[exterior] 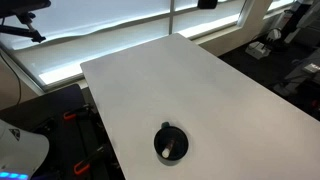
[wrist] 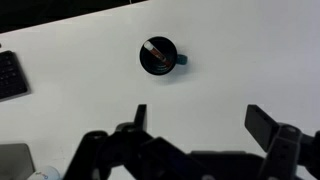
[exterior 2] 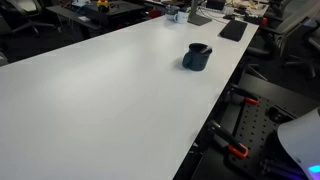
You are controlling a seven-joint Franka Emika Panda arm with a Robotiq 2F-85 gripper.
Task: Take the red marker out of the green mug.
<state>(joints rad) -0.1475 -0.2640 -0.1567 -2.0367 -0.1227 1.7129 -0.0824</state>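
The green mug stands upright on the white table, with its small handle pointing right in the wrist view. It shows in both exterior views. The red marker lies slanted inside the mug, its pale end up; it shows faintly in an exterior view. My gripper is open and empty, well above the table, with the mug apart from it beyond the fingertips and slightly to the left. A bit of the gripper shows at the top edge of one exterior view.
A black keyboard lies at the left edge of the wrist view. A dark flat pad and small items sit at the table's far end. The mug stands close to the table edge. Chairs and desks surround the table.
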